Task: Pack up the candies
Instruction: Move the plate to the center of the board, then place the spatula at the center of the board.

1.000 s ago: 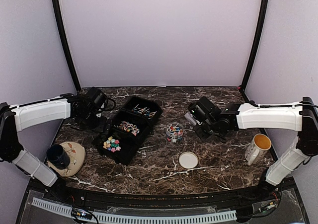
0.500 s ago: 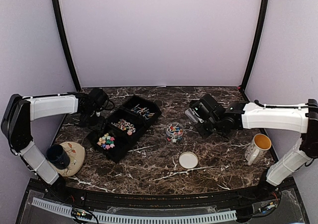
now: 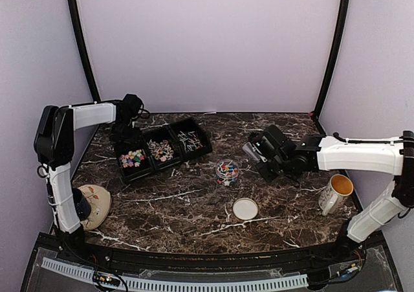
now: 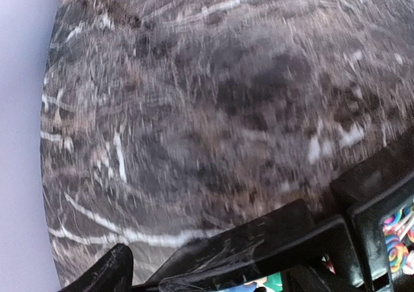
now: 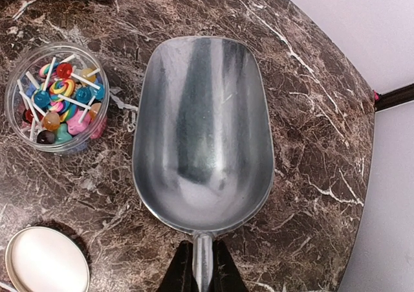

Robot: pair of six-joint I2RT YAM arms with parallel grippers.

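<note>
Ahead of my right gripper (image 5: 197, 269), whose fingers pinch its thin handle tight, juts the silver metal scoop (image 5: 202, 130); left of that stands a clear round plastic tub (image 5: 55, 98) of lollipops; my left gripper (image 3: 125, 138) sits at the end of the black three-compartment tray (image 3: 165, 166); I cannot tell its grip; pastel candies (image 3: 132, 157) fill compartments just beside it.

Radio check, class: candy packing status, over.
Left gripper at tray, grip unclear. Right gripper shut on empty scoop. Candies in tray, jar. Jar between scoop and tray.

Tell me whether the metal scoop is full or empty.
Empty: the scoop shows a bare, shiny metal bowl in the right wrist view, nothing lying in it.
</note>
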